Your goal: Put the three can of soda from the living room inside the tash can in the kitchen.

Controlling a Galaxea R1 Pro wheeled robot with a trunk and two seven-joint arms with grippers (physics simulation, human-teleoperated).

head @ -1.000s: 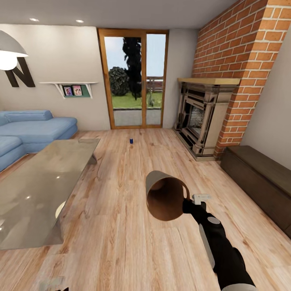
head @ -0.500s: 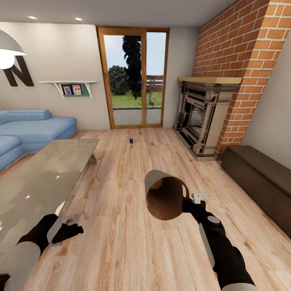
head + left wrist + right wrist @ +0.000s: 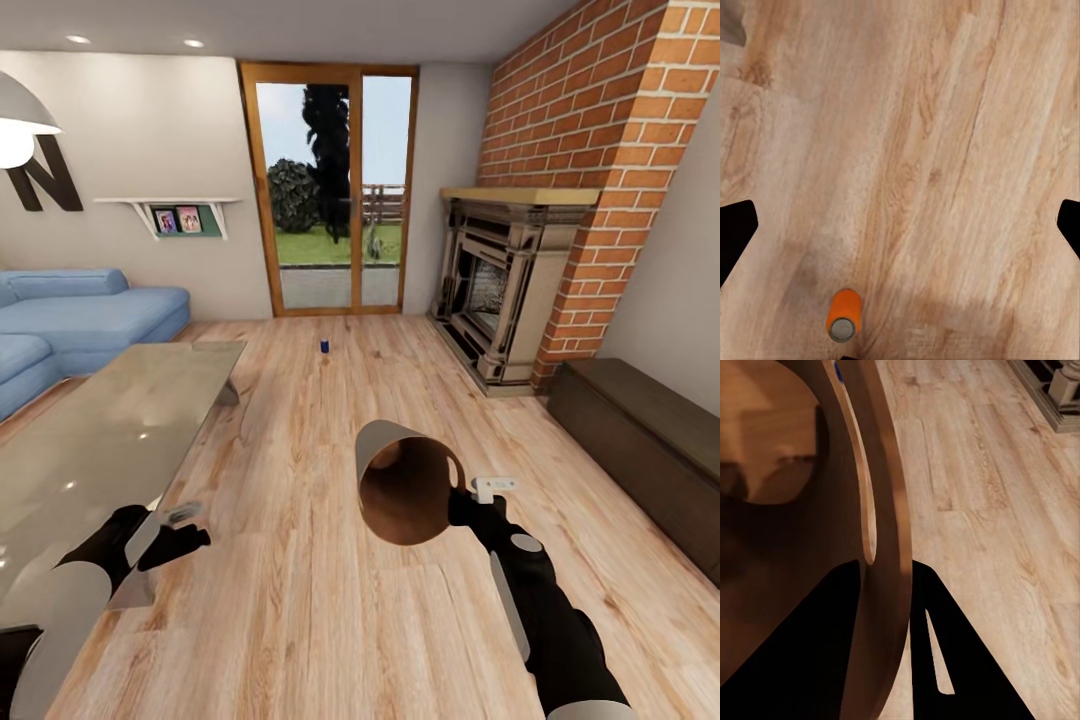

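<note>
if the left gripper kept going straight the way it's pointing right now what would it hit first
Most likely the bare wooden floor. The left gripper looks open and points down at the planks. The orange soda can lies off to the side of that line, so it would probably be missed, though depth is unclear.

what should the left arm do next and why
Probably lower the left gripper toward the orange can standing on the wood floor. Its jaws are open with nothing between them, and the right gripper already holds the trash can by its rim.
</note>
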